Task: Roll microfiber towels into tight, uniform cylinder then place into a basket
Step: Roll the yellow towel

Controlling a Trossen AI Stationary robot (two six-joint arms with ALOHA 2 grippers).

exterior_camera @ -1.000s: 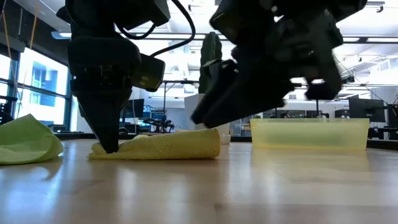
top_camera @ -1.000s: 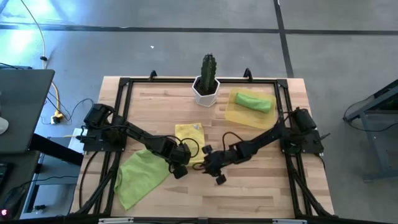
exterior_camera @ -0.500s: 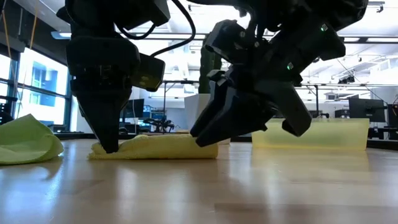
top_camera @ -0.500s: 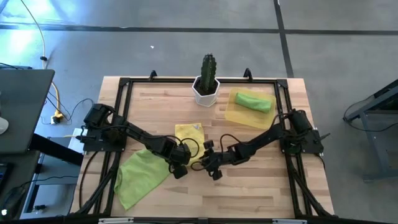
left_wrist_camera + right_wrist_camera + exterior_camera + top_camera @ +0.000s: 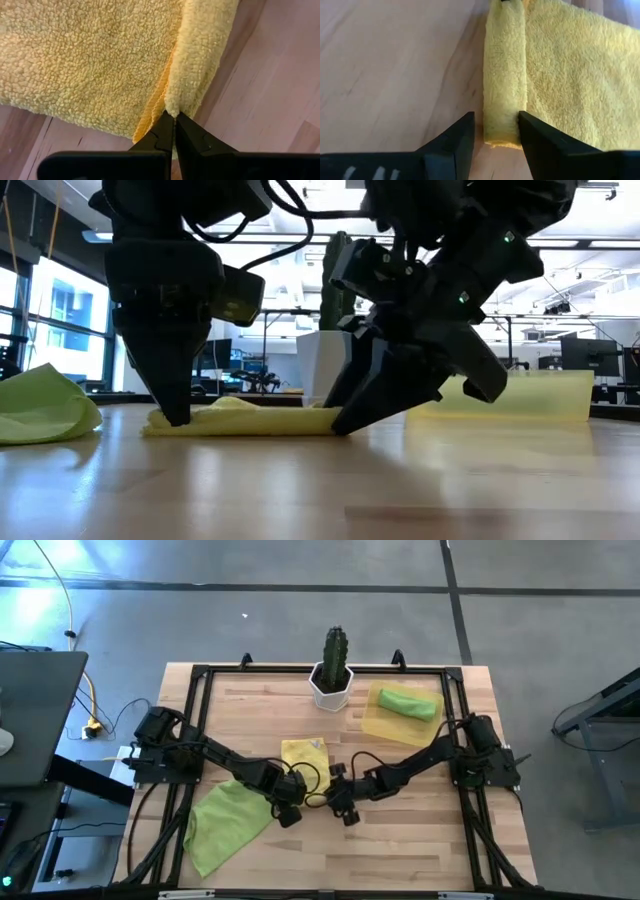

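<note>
Yellow towel (image 5: 304,754) lies mid-bench on the wooden bench (image 5: 400,840), partly rolled — the edge nearest the grippers is turned over into a short roll, the rest flat behind it. Left gripper (image 5: 291,808) is down at one end of that rolled edge, fingers pressed together and pinching the towel's corner; the left wrist view shows the two dark fingertips (image 5: 167,131) meeting right on the folded hem, tips at bench level in the low view. Right gripper (image 5: 342,808) is down at the other end of the roll, jaws apart — in the right wrist view the two fingers (image 5: 457,137) stand either side of the roll's end (image 5: 502,100), the roll sitting in the gap, not squeezed; low view has its tips touching or just above the bench at the towel's end. One green towel (image 5: 222,822) lies loose and crumpled on the left arm's side of the bench, near the front edge, well apart from the basket. The other green towel (image 5: 408,703) is already rolled and lies inside the basket (image 5: 375,726), which sits at the back on the right arm's side. Cactus pot (image 5: 331,686) stands upright at the back centre, just beside the basket, not touching it as far as can be told.
</note>
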